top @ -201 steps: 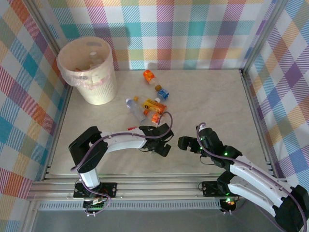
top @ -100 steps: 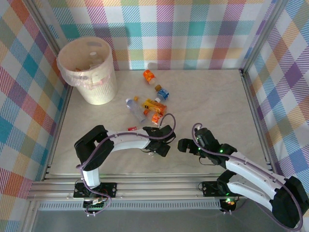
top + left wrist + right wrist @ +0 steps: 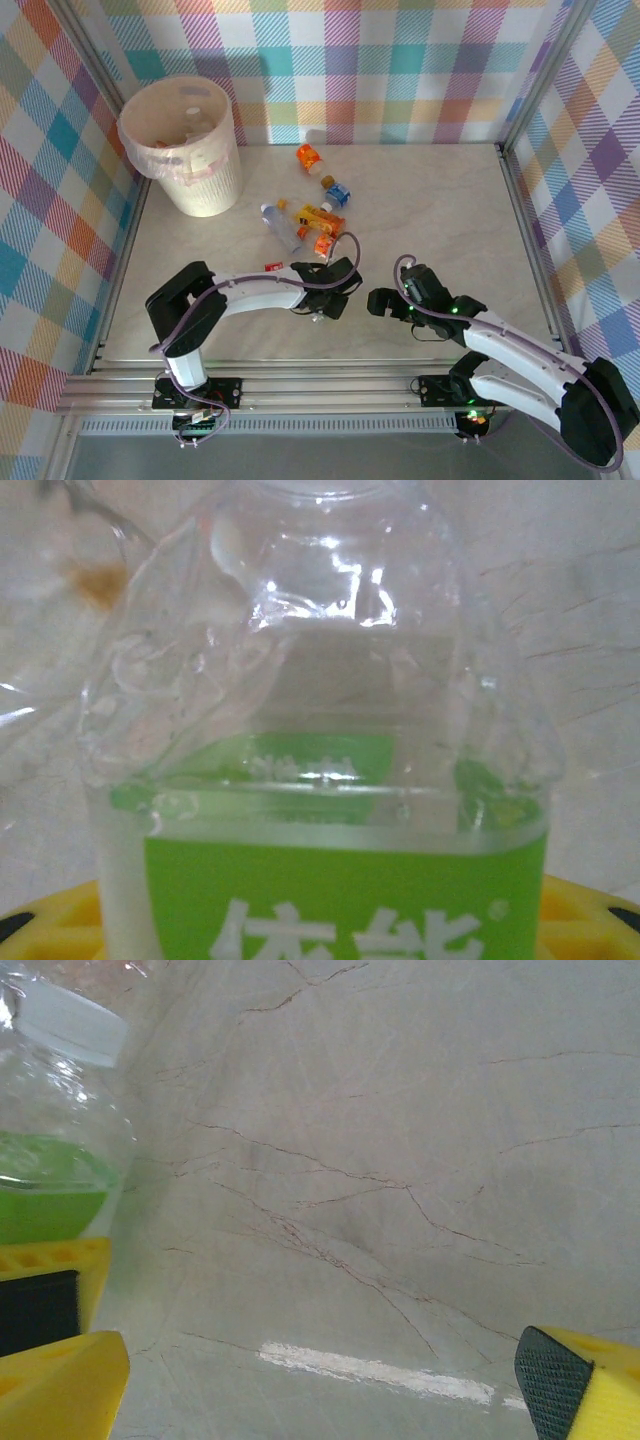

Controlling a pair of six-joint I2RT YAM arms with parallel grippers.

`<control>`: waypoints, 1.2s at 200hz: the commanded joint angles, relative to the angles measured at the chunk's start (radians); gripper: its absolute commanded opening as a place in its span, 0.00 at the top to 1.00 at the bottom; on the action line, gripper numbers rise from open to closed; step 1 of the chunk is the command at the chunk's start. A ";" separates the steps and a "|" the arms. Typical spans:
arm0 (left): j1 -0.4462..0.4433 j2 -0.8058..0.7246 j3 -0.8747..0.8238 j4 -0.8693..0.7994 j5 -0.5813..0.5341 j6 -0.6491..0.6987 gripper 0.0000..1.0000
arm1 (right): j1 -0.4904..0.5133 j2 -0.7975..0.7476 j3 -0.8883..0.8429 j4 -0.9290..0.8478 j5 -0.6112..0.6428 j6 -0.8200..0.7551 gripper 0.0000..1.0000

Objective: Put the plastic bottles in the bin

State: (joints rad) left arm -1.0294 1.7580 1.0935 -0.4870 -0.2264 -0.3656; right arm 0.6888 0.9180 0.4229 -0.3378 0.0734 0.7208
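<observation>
Step in hand: picking up one bottle; the grasp is made, the lift not yet.
Left claw (image 3: 324, 302): clenched on the green-labelled bottle (image 3: 330, 780), its yellow fingers against the clear body on either side.
Held bottle, place: low on the tabletop (image 3: 450, 200), close to the near edge and about midway along it.
Right claw (image 3: 379, 300): released, jaws spread wide over bare surface just beside the left one, holding nothing.
Bin (image 3: 210, 190): at the far left corner, well apart from the held bottle; some items already lie inside.
Loose bottles (image 3: 318, 222): a cluster left of the middle, between the claws and the far edge; an orange-labelled bottle (image 3: 308, 156) lies nearer the far edge, and a blue-labelled bottle (image 3: 338, 193) between it and the cluster.
Progress: judged part done, with several bottles left on the surface.
Next move calls for: a straight lift clear of the surface, then a carry toward the far left corner, high enough to pass the rim and liner, and release over the opening.
Care: thin plastic may buckle or slip in the grip.
</observation>
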 commanded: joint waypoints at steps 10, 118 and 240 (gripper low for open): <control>-0.017 -0.098 -0.015 0.043 -0.002 -0.003 0.52 | 0.004 0.017 0.053 0.021 -0.012 -0.034 0.00; 0.136 -0.343 -0.031 0.083 -0.053 -0.032 0.53 | 0.003 0.070 0.099 0.288 0.054 -0.037 0.00; 0.400 -0.475 0.118 0.100 -0.191 -0.050 0.52 | 0.004 0.395 0.386 0.509 0.034 -0.167 0.00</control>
State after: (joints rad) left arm -0.6807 1.3167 1.1507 -0.3965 -0.3836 -0.4149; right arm 0.6888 1.2743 0.7410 0.0826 0.1329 0.6113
